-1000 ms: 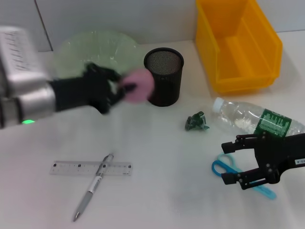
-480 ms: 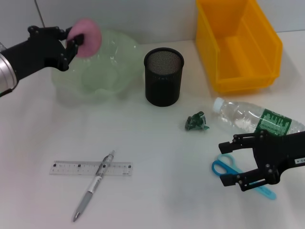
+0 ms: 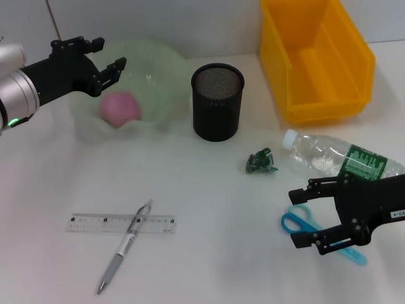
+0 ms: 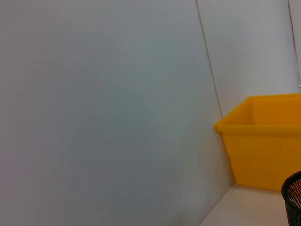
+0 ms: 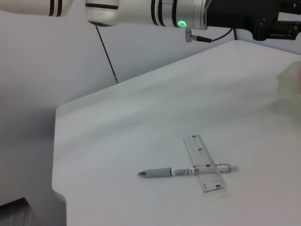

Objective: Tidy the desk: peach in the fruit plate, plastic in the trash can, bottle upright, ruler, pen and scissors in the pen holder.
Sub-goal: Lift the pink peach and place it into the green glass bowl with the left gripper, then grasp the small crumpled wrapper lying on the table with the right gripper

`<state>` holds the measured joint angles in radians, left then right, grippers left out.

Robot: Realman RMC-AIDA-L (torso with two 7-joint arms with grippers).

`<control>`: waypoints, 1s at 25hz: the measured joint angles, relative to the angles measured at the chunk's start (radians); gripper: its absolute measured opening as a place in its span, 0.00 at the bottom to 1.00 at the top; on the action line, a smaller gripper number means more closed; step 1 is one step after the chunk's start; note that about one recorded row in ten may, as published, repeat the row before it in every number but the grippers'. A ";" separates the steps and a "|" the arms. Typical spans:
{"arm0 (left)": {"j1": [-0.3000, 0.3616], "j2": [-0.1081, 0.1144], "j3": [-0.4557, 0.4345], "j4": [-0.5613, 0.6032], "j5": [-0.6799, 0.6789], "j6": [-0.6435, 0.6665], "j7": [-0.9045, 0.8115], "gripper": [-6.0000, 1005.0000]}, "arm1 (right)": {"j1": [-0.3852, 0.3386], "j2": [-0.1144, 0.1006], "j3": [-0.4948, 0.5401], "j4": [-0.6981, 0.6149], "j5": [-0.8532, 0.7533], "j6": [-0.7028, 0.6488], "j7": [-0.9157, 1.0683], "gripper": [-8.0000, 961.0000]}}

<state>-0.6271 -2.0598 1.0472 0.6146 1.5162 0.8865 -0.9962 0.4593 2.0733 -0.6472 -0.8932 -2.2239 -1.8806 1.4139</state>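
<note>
The peach (image 3: 120, 107) is seen lying in the green fruit plate (image 3: 161, 66), so that step is judged done. The left hand (image 3: 101, 60) is held spread above the plate's rim, empty. The mesh pen holder (image 3: 217, 101) and yellow trash can (image 3: 313, 60) appear empty. Left to do: the crumpled plastic (image 3: 261, 161) and the lying bottle (image 3: 342, 160) on the table (image 3: 215, 247), the ruler (image 3: 120, 223) crossed by the pen (image 3: 124, 246), and the scissors (image 3: 297, 223) beneath the spread right hand (image 3: 302, 215).
</note>
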 joint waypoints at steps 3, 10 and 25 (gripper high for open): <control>-0.002 -0.001 0.001 -0.001 0.000 0.004 -0.001 0.46 | 0.000 0.000 0.004 0.000 0.000 0.000 0.000 0.82; 0.024 0.001 0.006 0.028 0.002 0.093 -0.032 0.67 | 0.002 0.001 0.033 -0.059 0.035 0.022 0.118 0.82; 0.350 -0.012 0.211 0.125 -0.019 0.524 -0.012 0.82 | 0.160 -0.021 -0.188 -0.541 -0.144 0.040 0.926 0.81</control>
<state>-0.2768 -2.0721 1.2580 0.7394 1.4969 1.4102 -1.0083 0.6190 2.0522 -0.8356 -1.4346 -2.3682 -1.8405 2.3401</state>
